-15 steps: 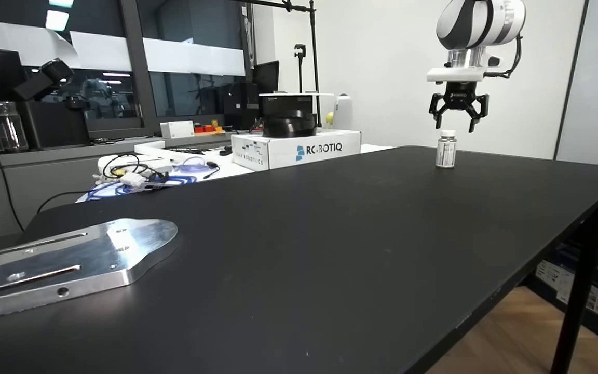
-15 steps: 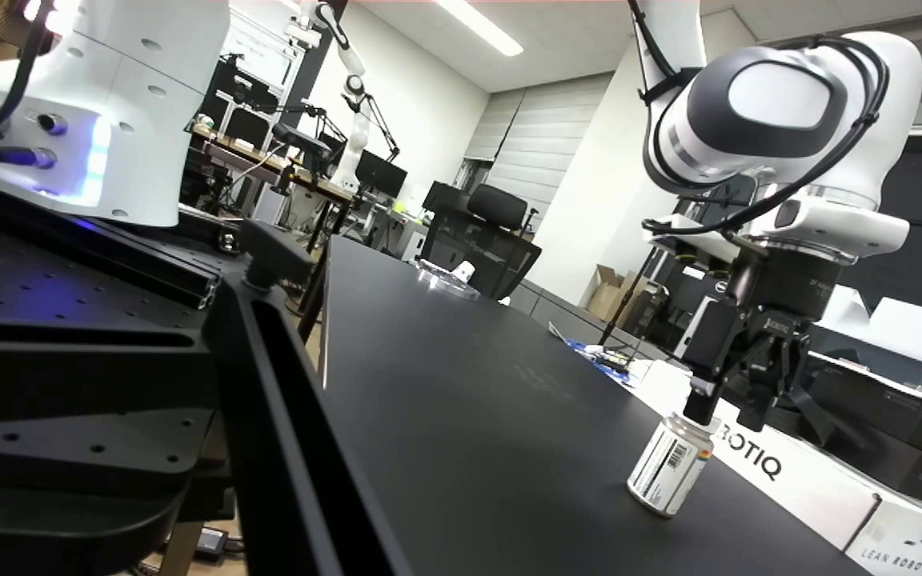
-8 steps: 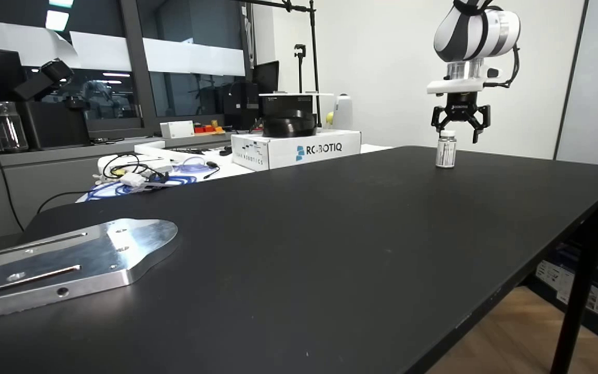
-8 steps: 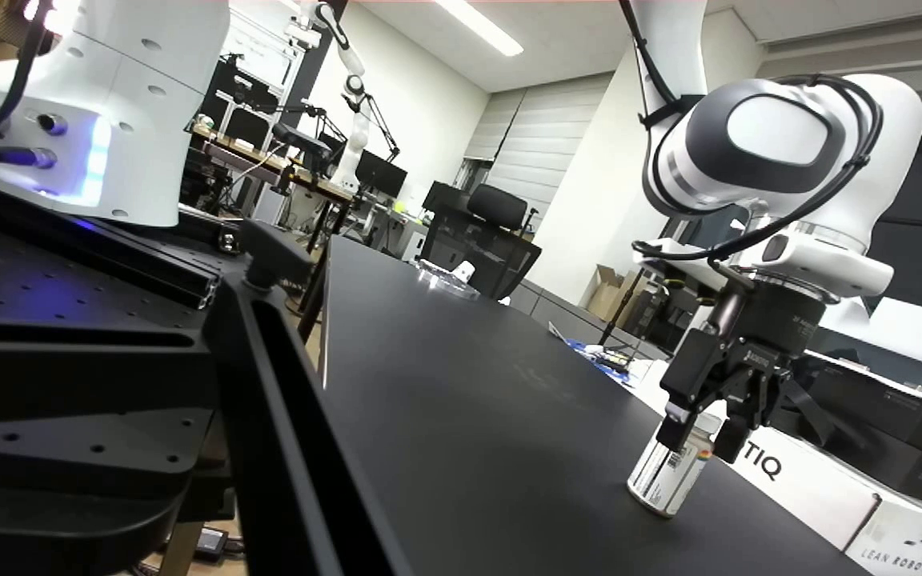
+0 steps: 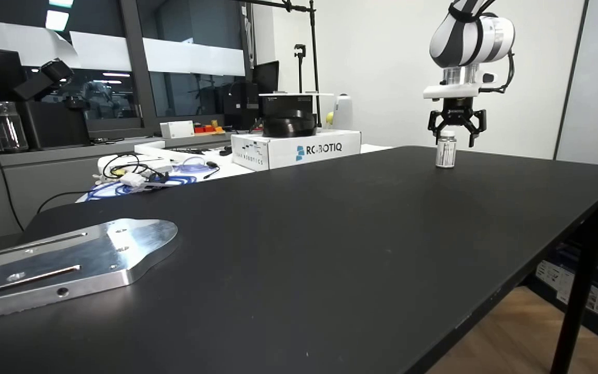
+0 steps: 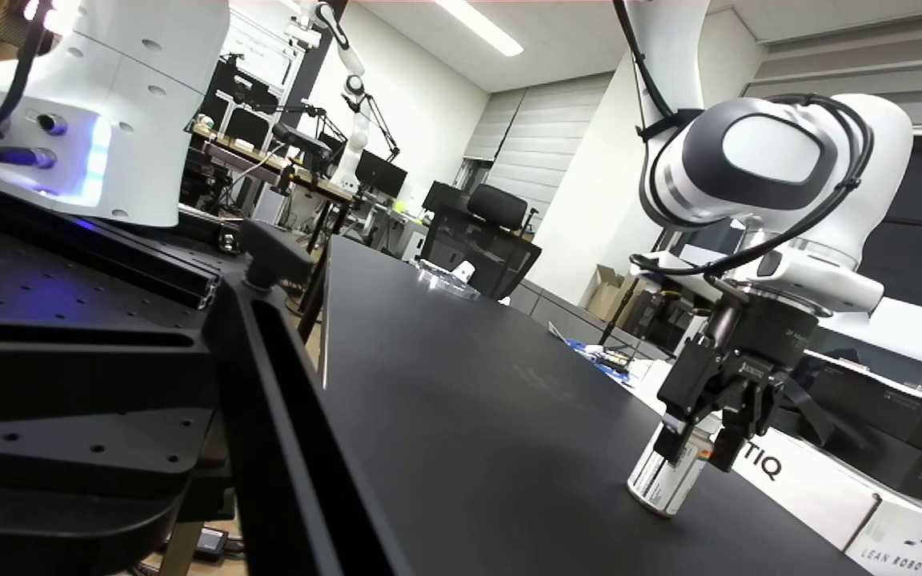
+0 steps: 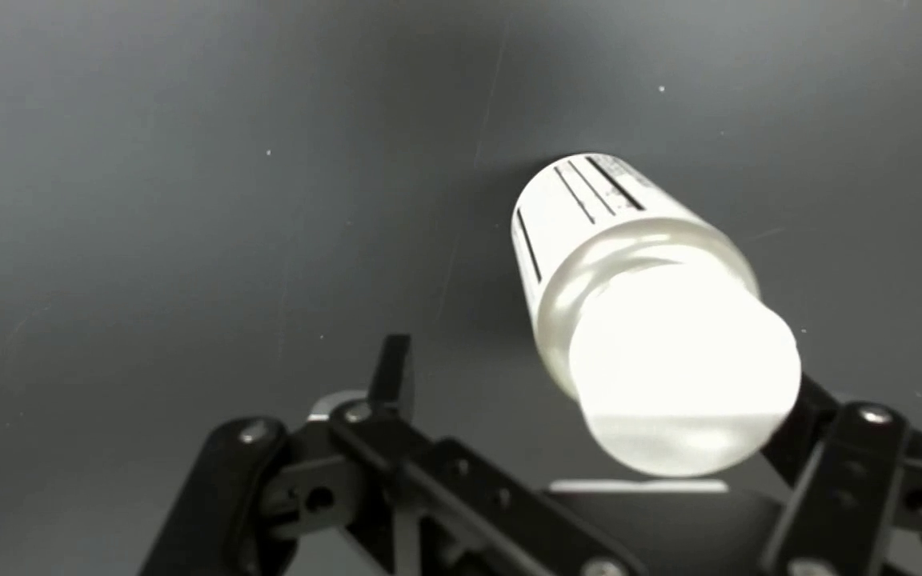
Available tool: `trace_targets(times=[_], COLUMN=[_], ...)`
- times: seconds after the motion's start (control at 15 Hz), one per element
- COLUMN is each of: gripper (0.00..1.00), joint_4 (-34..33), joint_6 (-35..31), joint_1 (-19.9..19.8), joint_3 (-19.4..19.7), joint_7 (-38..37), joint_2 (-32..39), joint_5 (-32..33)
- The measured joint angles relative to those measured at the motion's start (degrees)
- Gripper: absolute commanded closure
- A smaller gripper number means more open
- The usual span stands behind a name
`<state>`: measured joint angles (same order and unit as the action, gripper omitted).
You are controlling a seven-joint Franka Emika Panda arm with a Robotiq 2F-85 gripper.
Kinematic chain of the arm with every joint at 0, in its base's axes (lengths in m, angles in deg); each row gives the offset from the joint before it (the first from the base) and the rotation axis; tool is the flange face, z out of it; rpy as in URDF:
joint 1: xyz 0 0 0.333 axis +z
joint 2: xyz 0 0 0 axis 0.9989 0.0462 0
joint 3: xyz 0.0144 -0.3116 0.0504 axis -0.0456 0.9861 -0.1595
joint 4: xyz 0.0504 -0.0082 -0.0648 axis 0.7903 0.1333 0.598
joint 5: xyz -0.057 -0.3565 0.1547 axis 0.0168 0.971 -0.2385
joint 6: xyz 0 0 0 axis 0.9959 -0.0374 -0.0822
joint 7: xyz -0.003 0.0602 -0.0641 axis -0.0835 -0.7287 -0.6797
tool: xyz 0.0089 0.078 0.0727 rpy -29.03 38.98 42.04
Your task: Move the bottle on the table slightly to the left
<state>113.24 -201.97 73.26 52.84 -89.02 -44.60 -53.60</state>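
The bottle [image 5: 446,150] is small and whitish-silver with a white cap, upright on the black table [image 5: 299,249] near its far end. It also shows in an exterior view [image 6: 659,482], partly covered by a finger, and in the wrist view [image 7: 581,208], where its cap is closest to the camera. My gripper [image 5: 454,141] is open and points down around the bottle's top. In the wrist view the gripper [image 7: 597,376] has a wide gap between its left finger and the cap. The right fingertip is hidden behind the cap, so contact there cannot be told.
A white box with blue lettering [image 5: 325,148] stands beyond the table's edge; it also shows behind the bottle [image 6: 813,488]. A shiny metal plate [image 5: 70,259] lies at the table's near left. Blue cables [image 5: 138,182] lie on a white surface beside the table.
My gripper has come down from above the bottle to around its cap, then shifted slightly left and lower in an exterior view. The bottle has not moved. The fingers stay open.
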Motion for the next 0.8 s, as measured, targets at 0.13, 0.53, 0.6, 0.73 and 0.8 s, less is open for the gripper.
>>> trace_targets(times=[0.13,0.53,0.6,0.73,0.8], gripper=[0.0,0.0,0.0,0.25,0.27], joint_4=[-0.26,-2.1,-2.32,-2.43,-2.43], joint_6=[-0.01,0.31,0.51,0.83,0.87], joint_1=[0.21,0.9,1.05,1.37,1.52], joint_3=[0.0,-0.04,-0.04,-0.05,-0.05], joint_7=[0.0,-0.11,-0.14,-0.2,-0.23], joint_2=[0.01,0.61,0.89,1.54,1.9], joint_5=[-0.43,-0.66,-0.66,-0.67,-0.67])
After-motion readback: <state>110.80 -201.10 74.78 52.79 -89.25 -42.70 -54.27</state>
